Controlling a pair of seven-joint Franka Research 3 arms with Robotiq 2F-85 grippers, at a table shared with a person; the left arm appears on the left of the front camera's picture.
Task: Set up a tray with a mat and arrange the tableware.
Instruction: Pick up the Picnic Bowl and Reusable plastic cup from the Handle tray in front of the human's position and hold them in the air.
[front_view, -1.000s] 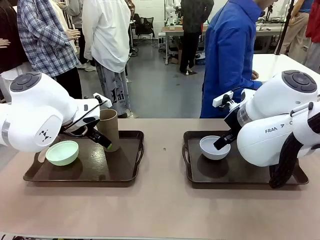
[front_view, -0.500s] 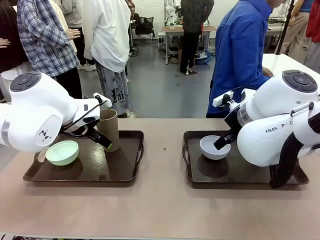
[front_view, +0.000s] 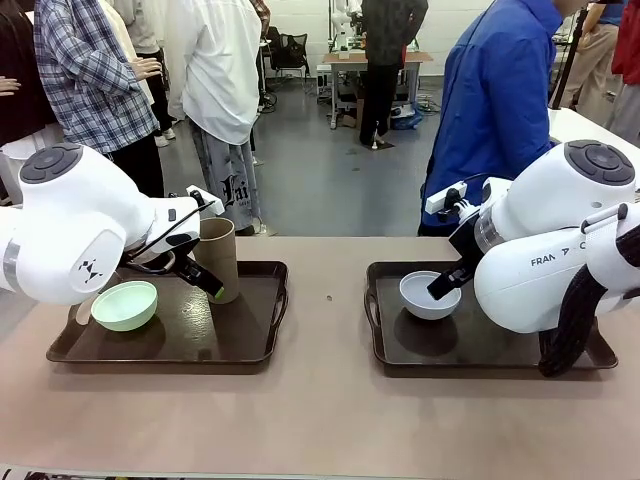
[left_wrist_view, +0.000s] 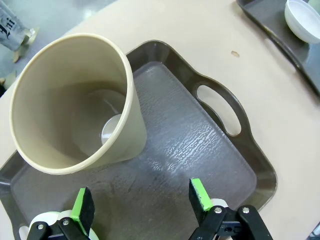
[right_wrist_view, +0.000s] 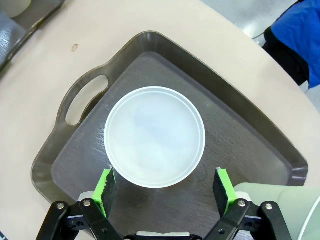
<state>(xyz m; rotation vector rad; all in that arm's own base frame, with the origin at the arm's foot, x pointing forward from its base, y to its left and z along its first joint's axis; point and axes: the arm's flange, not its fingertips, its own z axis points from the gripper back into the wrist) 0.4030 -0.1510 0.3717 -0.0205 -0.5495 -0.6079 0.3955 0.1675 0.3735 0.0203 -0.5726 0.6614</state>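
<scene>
Two robot arms reach over a shared tabletop (front_view: 320, 420). The left hand (left_wrist_view: 140, 197), fingers spread wide and empty, hovers just beside an upright brown cup (left_wrist_view: 75, 100) at the far side of the left tray (front_view: 230, 330), near the tabletop's left edge. A green bowl (front_view: 125, 305) sits at that tray's left end. Toward the right edge, the right hand (right_wrist_view: 164, 182), equally wide and empty, hangs over a white bowl (right_wrist_view: 155, 136) on the right tray (right_wrist_view: 240, 135). A person in blue (front_view: 495, 110) stands at the far edge.
</scene>
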